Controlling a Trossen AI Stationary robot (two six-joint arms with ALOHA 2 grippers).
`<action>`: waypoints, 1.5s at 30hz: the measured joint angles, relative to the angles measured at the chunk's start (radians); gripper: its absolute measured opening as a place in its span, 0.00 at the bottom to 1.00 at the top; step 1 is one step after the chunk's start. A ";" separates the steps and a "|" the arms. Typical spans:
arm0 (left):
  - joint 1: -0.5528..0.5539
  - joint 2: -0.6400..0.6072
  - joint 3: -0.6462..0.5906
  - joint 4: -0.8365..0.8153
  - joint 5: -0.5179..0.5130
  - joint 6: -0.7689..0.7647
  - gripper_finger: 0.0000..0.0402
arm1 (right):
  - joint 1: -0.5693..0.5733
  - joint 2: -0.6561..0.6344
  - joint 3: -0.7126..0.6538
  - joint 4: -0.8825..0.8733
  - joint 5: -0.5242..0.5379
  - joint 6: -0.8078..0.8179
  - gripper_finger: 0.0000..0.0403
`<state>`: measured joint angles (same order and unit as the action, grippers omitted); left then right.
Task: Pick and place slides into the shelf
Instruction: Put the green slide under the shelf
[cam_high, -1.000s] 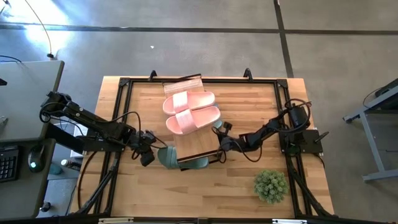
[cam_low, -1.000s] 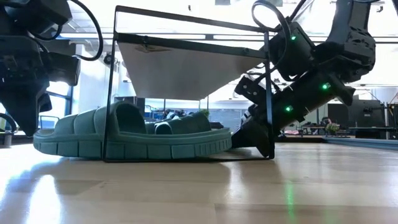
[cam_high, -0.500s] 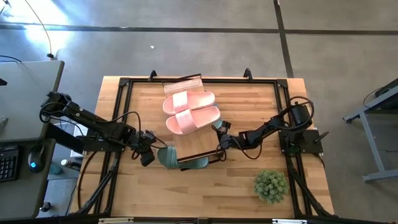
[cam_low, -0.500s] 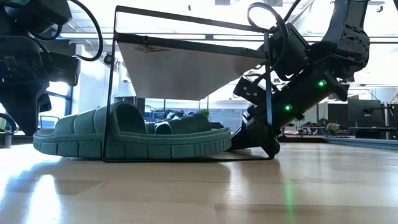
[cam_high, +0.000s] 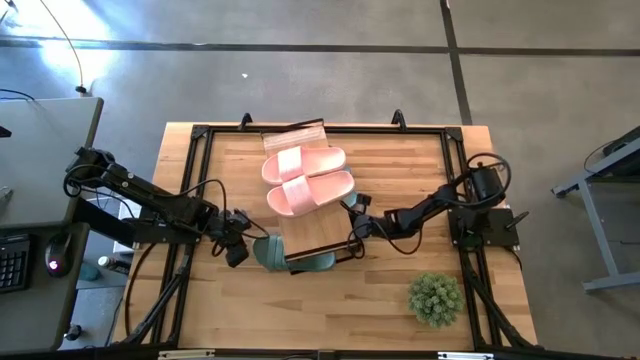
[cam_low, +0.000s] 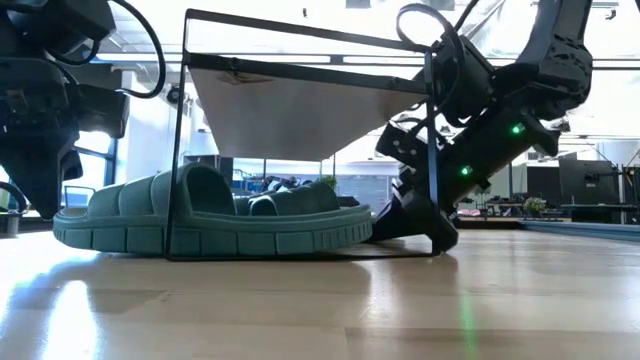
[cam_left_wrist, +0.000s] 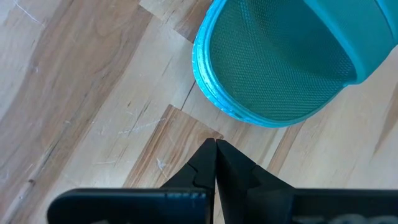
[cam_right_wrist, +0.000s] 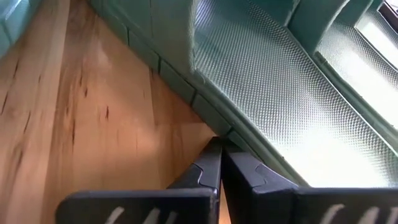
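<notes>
The shelf (cam_high: 315, 238) stands mid-table with two pink slides (cam_high: 305, 180) lying on its plank top. Green slides lie flat on the table under it; one toe end pokes out at the shelf's left end. My left gripper (cam_high: 237, 252) is shut and points down at the table just short of that toe end, a small gap between them. At the shelf's right end my right gripper (cam_high: 354, 226) is shut, its tips at a green slide (cam_right_wrist: 273, 93) under the plank. My right gripper meets the side wall of the green slide's sole (cam_right_wrist: 208, 117) with its shut fingertips (cam_right_wrist: 214, 155). It comes slanting down from the table's right side. The slide lies flat on its sole on the table under the shelf.
A small potted plant (cam_high: 435, 297) stands near the front right corner. A black metal frame (cam_high: 200, 135) runs around the tabletop. The shelf's thin black legs (cam_low: 178, 140) stand close around the green slides. Bare wood lies in front of the shelf.
My right gripper has tipped steeper and rolled a little at the shelf's right end, its fingertips staying low beside the green slide. The slides and the shelf stand as before.
</notes>
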<state>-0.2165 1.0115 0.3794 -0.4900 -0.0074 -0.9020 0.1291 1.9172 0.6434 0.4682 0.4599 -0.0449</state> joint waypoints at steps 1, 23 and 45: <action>0.000 0.000 0.000 0.000 0.000 0.000 0.00 | 0.000 -0.005 0.000 -0.012 -0.001 -0.009 0.00; 0.000 0.000 0.000 -0.002 0.000 0.007 0.00 | 0.015 -0.178 -0.003 -0.400 0.000 -0.144 0.00; 0.000 0.000 0.000 0.030 0.000 0.015 0.00 | -0.043 -1.035 -0.126 -0.845 -0.270 0.185 0.00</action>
<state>-0.2166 1.0119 0.3791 -0.4605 -0.0071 -0.8867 0.0865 0.8821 0.5169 -0.3772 0.1903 0.1397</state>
